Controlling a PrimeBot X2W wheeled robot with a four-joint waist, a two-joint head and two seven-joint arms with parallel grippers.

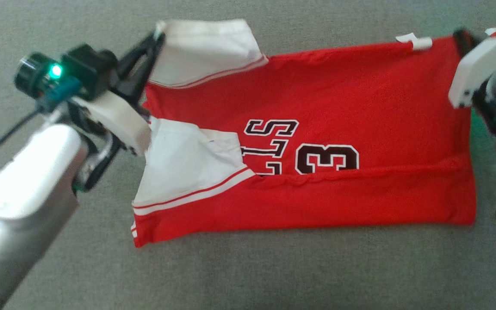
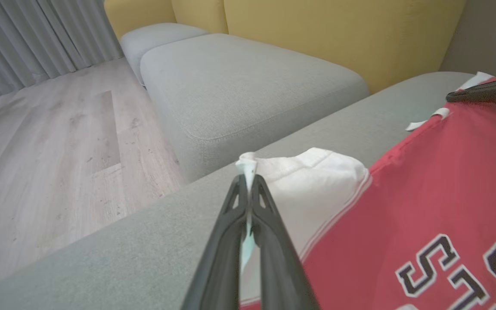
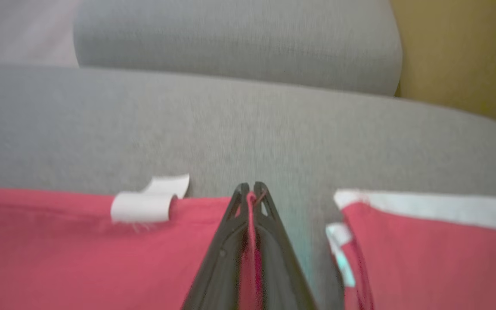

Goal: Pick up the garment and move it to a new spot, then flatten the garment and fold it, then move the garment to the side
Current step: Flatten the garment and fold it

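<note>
While the red shirt (image 1: 317, 181) lies spread on the sofa (image 1: 248, 271) between them, our left end effector (image 2: 248, 178) is closed tight on its white sleeve (image 2: 312, 185), our right end effector (image 3: 250, 193) on its red edge (image 3: 200, 207).

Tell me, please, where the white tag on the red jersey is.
In the head view the white tag lies at the far edge of the red jersey, toward the robot's right, just left of the right gripper pinching that edge.
</note>
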